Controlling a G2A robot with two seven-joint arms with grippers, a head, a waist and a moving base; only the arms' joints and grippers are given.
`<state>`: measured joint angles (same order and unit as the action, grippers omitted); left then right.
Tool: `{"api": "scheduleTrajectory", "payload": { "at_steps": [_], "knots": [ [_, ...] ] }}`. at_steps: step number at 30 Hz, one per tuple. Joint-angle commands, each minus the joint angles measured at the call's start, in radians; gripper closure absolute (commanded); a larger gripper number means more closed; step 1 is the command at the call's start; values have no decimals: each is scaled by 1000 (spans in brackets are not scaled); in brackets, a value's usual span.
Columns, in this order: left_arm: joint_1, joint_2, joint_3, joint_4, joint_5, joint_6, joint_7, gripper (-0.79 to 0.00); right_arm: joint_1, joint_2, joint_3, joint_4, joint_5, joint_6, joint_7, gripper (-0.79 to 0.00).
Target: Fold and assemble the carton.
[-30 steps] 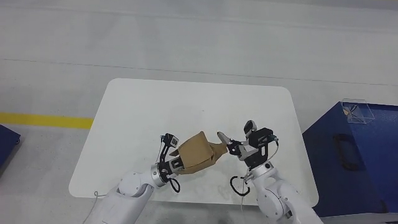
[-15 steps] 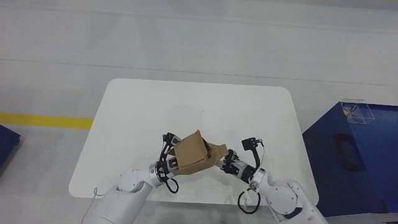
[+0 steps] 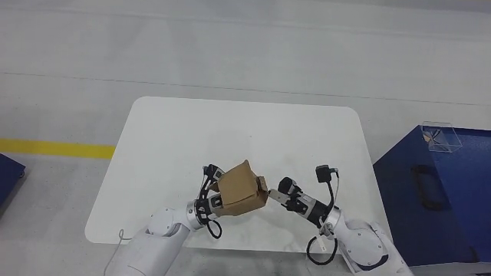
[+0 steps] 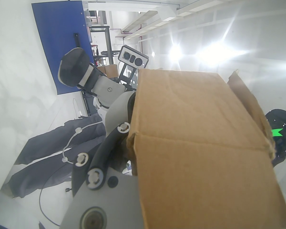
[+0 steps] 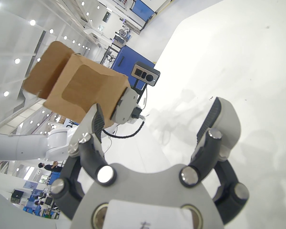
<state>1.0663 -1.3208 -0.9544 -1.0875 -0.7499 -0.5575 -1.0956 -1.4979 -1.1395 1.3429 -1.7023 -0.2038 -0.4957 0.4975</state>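
The brown carton (image 3: 238, 188) is held up off the white table (image 3: 230, 123), near the table's front edge. My left gripper (image 3: 209, 198) is shut on the carton's left side, and its grey body (image 5: 125, 107) sits against the carton wall. The carton's top panel (image 4: 200, 132) lies close in the left wrist view. A short end flap (image 3: 261, 182) sticks out toward my right gripper (image 3: 278, 190). That gripper (image 5: 156, 107) is open just right of the carton (image 5: 85, 89), with nothing between its fingers.
A blue cabinet (image 3: 437, 192) stands off the table's right side with a small clear box (image 3: 439, 134) on top. The back and middle of the table are bare white surface.
My right arm has dropped lower and swung toward the front edge, its gripper now pointing at the carton's end. The end flap sits closer in, and the carton has tilted slightly in my left gripper.
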Motion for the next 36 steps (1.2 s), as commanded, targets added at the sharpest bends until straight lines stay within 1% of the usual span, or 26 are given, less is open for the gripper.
{"api": "scheduleTrajectory", "payload": {
  "at_steps": [1,13,24,30,36],
  "knots": [
    [0,-2,3,1,8,2,4,0,-4,2,6,-7,2,3,3,-785],
    [-5,-11,21,2,71,4,41,0,1,4,1,-38,-19,30,-9,-785],
    [-2,-17,23,3,87,-1,55,0,0,6,-8,-57,-129,91,-28,-785],
    [0,-18,21,-4,89,-2,54,0,8,5,-21,-50,-128,99,-34,-785],
    [7,-19,16,-11,90,-9,50,0,4,5,-12,-57,-93,81,-52,-785]
  ]
}}
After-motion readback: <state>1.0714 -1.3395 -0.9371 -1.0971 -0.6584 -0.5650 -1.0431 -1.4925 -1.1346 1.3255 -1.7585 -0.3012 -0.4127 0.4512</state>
